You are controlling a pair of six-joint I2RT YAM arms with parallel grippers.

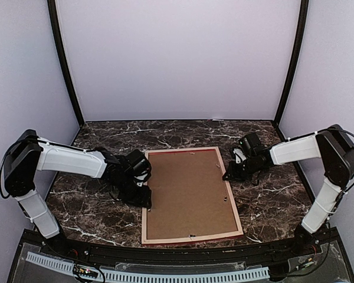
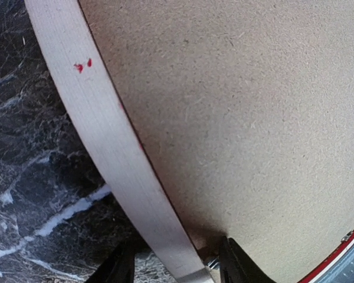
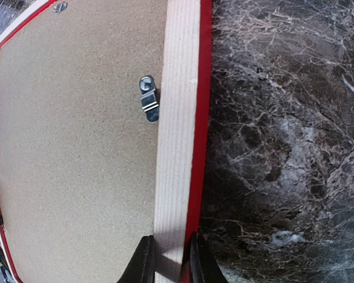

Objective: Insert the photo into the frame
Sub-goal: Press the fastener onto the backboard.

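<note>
The dark marble table (image 1: 265, 194) carries the frame (image 1: 192, 237) at the centre of the top view, lying rear side up with pale wood rails showing. The brown backing board (image 1: 189, 194) fills its opening. The left gripper (image 2: 178, 265) straddles the left rail, jaws released and clear of the wood. The right gripper (image 3: 171, 259) is clenched on the right rail, near a metal turn clip (image 3: 148, 99)
</note>
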